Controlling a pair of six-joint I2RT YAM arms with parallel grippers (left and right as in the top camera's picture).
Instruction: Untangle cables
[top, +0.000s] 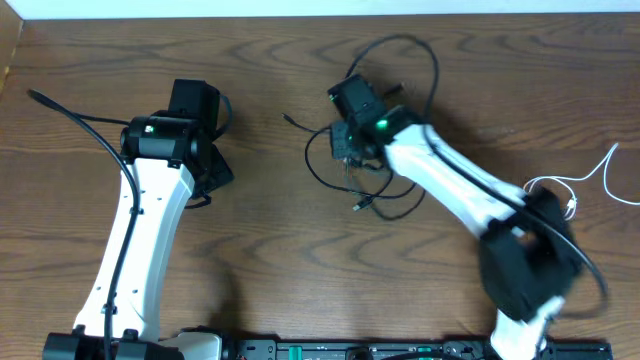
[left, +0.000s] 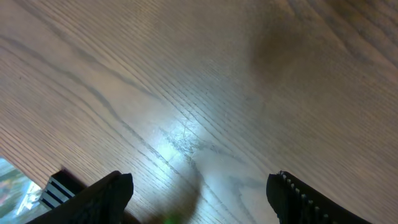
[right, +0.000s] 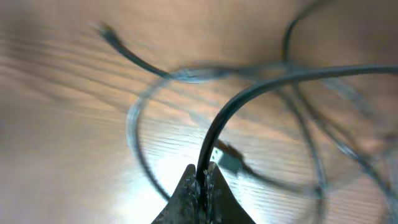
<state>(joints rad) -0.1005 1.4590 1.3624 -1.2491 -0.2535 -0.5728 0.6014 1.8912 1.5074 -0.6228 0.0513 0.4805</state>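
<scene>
Overhead: black cable (top: 400, 38) lies looped at mid-table (top: 260, 60) beneath right gripper (top: 350, 150); white cable (top: 560, 180) lies near the right edge. Left wrist: left gripper (left: 199, 186) is released, fingers spread above bare wood. Right wrist: right gripper (right: 202, 180) is clenched on black cable (right: 249, 93).

- The table (top: 260, 250) is brown wood or wood-look laminate with a strong grain. It is smooth and semi-glossy, and throws back a pale glare in both wrist views.
- The black cable (right: 219, 124) has a smooth sheath that looks like rubber or plastic, with a faint sheen.
- The white cable (top: 560, 180), at the right, is too thin to judge its finish.
- The left arm (top: 140, 230) and right arm (top: 440, 180) have smooth, glossy white plastic shells and matt black joint housings.
- The left gripper (left: 199, 186) has matt black plastic jaws, and one shows a ribbed edge.
- The right gripper (right: 202, 186) has dark, dull jaws, which are blurred.
</scene>
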